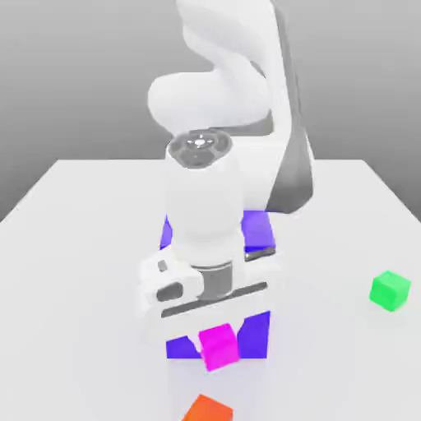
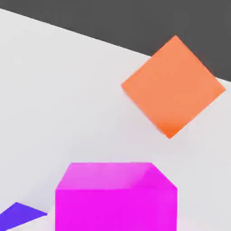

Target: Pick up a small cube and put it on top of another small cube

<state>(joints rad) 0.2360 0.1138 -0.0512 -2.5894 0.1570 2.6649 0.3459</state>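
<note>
Surface point(image 1: 74, 214) white, wide. Big blue-purple block point(image 1: 256, 232) near its middle, largely hidden behind the arm. Hand point(image 1: 215, 333) sits in front of the block, pinching the pink cube point(image 1: 219, 347), which appears raised off the surface. Orange cube point(image 1: 207, 409) lies just beyond, toward the near edge, cut off there. Green cube point(image 1: 390, 289) well apart, toward the right edge. Fingertips hard to make out.
</note>
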